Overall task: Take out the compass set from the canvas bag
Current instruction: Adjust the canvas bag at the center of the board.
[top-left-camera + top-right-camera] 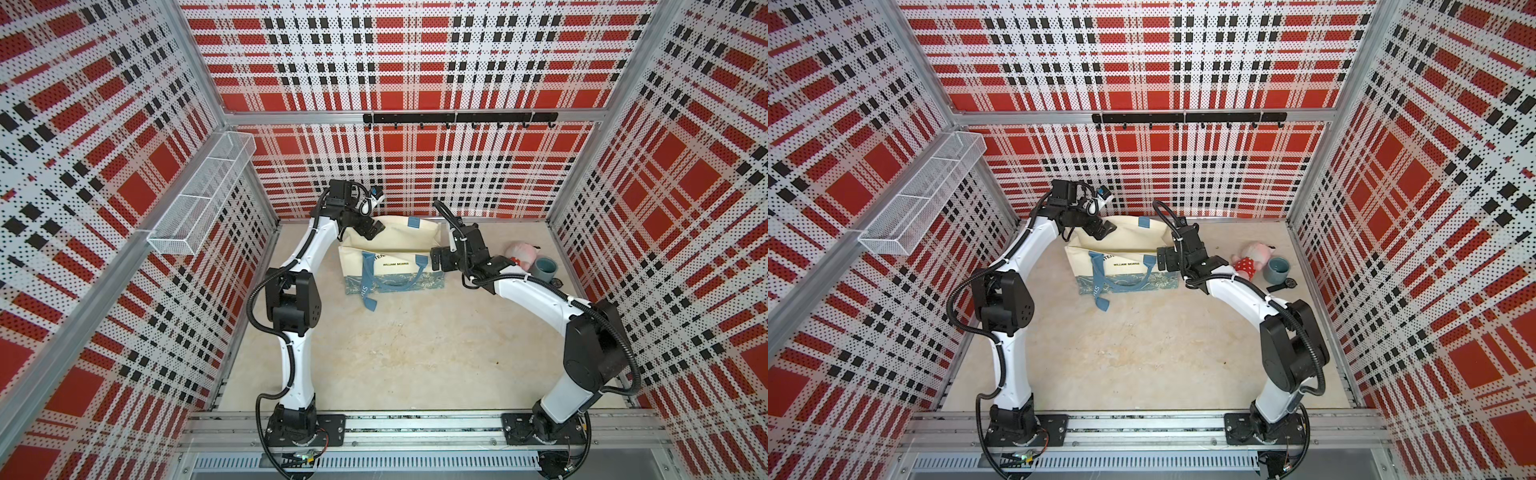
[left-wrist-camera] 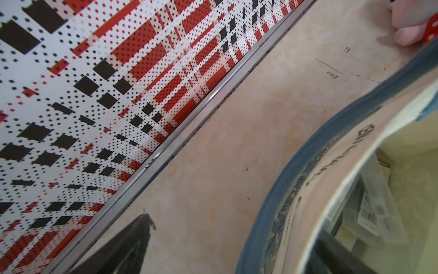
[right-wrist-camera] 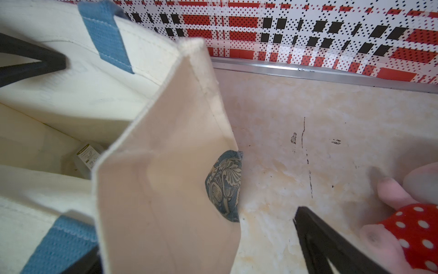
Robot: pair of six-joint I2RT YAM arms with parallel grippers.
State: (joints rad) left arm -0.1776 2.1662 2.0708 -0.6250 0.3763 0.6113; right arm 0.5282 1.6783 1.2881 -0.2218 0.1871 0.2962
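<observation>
The canvas bag (image 1: 390,249) (image 1: 1121,245) stands upright and open near the back wall, cream with blue handles and a floral bottom band. My left gripper (image 1: 374,229) (image 2: 234,227) is open astride the bag's left rim. One finger (image 2: 331,253) is inside the bag and the other (image 2: 128,244) is outside. My right gripper (image 1: 435,259) (image 3: 196,234) is open astride the bag's right side panel (image 3: 166,189). Deep in the bag lies a clear plastic case with printed labels (image 2: 372,208) (image 3: 87,156), apparently the compass set; neither gripper touches it.
A pink plush toy in a red dotted dress (image 1: 1252,259) (image 3: 412,232), a grey-blue cup (image 1: 1278,269) and a black watch (image 1: 1283,286) lie right of the bag. A wire basket (image 1: 199,199) hangs on the left wall. A hook rail (image 1: 457,118) runs along the back wall.
</observation>
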